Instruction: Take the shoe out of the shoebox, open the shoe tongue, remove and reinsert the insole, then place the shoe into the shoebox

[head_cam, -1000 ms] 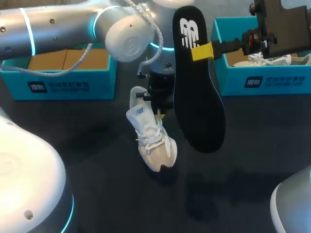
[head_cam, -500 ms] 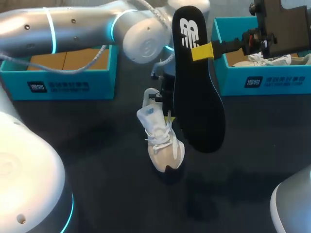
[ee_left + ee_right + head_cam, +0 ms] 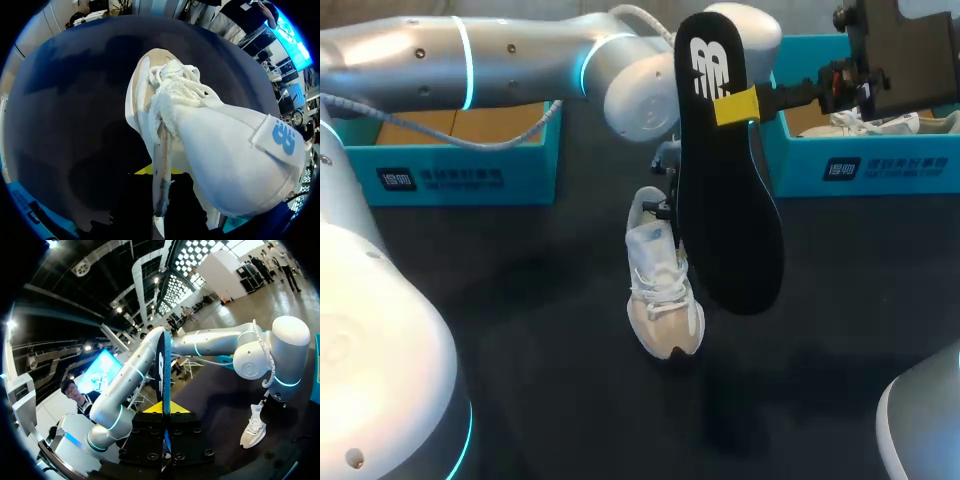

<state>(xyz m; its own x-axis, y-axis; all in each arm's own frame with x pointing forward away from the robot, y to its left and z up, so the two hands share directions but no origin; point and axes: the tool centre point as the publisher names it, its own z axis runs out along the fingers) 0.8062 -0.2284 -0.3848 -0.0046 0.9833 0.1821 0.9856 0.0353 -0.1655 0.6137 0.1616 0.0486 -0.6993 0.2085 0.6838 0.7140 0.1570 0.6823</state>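
In the head view, our left arm [image 3: 500, 55] comes in from the upper left and ends just above the centre of the frame. The left gripper [image 3: 667, 210] is mostly hidden behind the insole [image 3: 725, 200]. Under it, at the centre, the white and beige shoe [image 3: 663, 290] stands tilted on the dark table [image 3: 520, 330], heel up and toe down. The black insole hangs upright, right of centre, and overlaps the shoe's right side. The right gripper [image 3: 737, 105], reaching in from the upper right, pinches the insole near its upper end between its yellow tips. A teal shoebox [image 3: 460, 175] sits at the upper left, and a second teal box [image 3: 860, 165] at the upper right holds another shoe [image 3: 870, 122].

In the left wrist view, the shoe looms just ahead of the gripper. The edge of its collar runs down between the dark fingers, which are closed on it. Only a sliver of yellow tip shows.

In the right wrist view, the insole stands edge-on, clamped between the two yellow tips. The shoe rests on the table well beyond them, under the left arm's wrist.
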